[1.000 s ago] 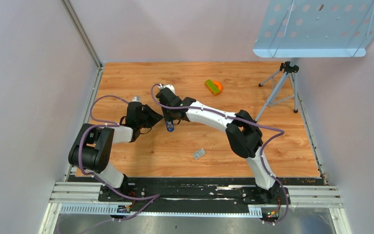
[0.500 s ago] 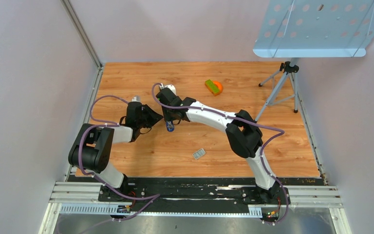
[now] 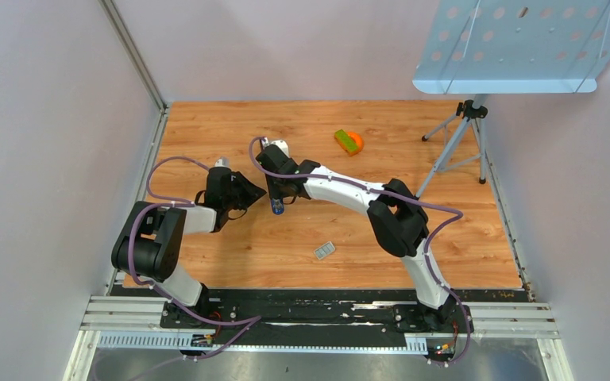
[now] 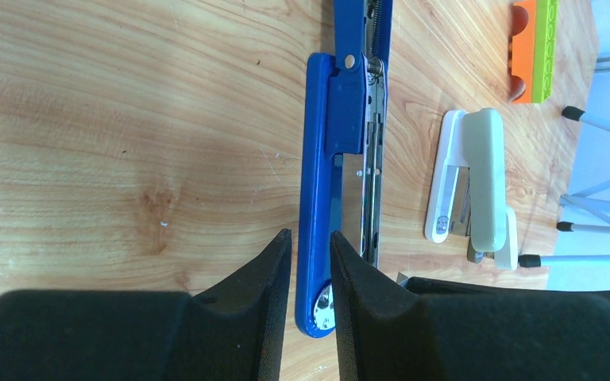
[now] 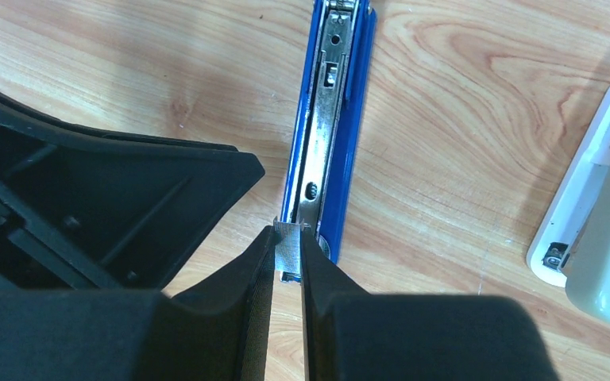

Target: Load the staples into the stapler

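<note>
A blue stapler (image 4: 326,159) lies opened on the wooden table, its metal magazine (image 5: 322,135) facing up. My left gripper (image 4: 310,238) is slightly open near the end of the stapler's blue base, holding nothing. My right gripper (image 5: 288,232) is shut on a short silvery strip of staples (image 5: 287,252), which sits at the near end of the magazine channel. From above, the left gripper (image 3: 248,194) and right gripper (image 3: 276,203) meet over the stapler (image 3: 277,209). Another small grey ribbed block of staples (image 3: 324,251) lies loose on the table nearer the arm bases.
A white and grey stapler (image 4: 476,182) lies just beyond the blue one, also seen from the right wrist (image 5: 596,238). An orange and green object (image 3: 349,141) sits farther back. A tripod (image 3: 457,143) carrying a pale blue perforated panel (image 3: 524,48) stands at the back right.
</note>
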`<state>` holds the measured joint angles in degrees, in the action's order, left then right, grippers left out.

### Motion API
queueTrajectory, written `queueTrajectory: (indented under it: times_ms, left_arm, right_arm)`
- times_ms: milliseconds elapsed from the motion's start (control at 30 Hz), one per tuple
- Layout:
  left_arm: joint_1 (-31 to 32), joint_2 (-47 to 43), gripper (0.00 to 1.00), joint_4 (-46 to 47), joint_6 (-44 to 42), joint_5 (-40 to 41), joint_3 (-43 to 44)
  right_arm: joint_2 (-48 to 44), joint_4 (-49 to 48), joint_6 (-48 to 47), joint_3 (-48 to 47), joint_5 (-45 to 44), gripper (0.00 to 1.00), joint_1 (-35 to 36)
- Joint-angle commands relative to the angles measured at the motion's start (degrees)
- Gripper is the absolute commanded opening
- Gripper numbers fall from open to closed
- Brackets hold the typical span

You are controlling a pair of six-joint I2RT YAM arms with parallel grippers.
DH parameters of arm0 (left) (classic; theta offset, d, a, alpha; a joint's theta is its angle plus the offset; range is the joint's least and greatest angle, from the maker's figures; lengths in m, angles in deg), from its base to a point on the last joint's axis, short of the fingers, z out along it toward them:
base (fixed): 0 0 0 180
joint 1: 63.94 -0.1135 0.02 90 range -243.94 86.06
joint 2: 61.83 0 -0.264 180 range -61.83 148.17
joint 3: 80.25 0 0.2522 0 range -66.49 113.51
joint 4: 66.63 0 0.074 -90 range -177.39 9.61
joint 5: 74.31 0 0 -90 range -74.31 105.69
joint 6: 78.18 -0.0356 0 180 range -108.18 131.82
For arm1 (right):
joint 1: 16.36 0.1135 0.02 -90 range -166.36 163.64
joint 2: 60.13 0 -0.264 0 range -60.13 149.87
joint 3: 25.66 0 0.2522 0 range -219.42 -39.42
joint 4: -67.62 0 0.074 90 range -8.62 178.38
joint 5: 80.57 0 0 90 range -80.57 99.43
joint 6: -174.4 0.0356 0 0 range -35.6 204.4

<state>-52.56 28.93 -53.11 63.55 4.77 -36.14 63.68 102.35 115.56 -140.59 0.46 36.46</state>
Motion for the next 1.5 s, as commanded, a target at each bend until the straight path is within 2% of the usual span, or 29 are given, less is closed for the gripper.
queueTrajectory:
  times_ms: [0,1467]
  left_arm:
    - [-0.5,-1.4,0.27,0.7,0.1,0.0,-0.9]
    - [-0.5,-1.1,0.27,0.9,-0.1,-0.2,-0.8]
  right_arm:
    - [0.8,0.4,1.1,1.3,0.3,0.18,-0.9]
    - [-0.2,-1.0,2.8,2.3,3.3,0.17,-1.9]
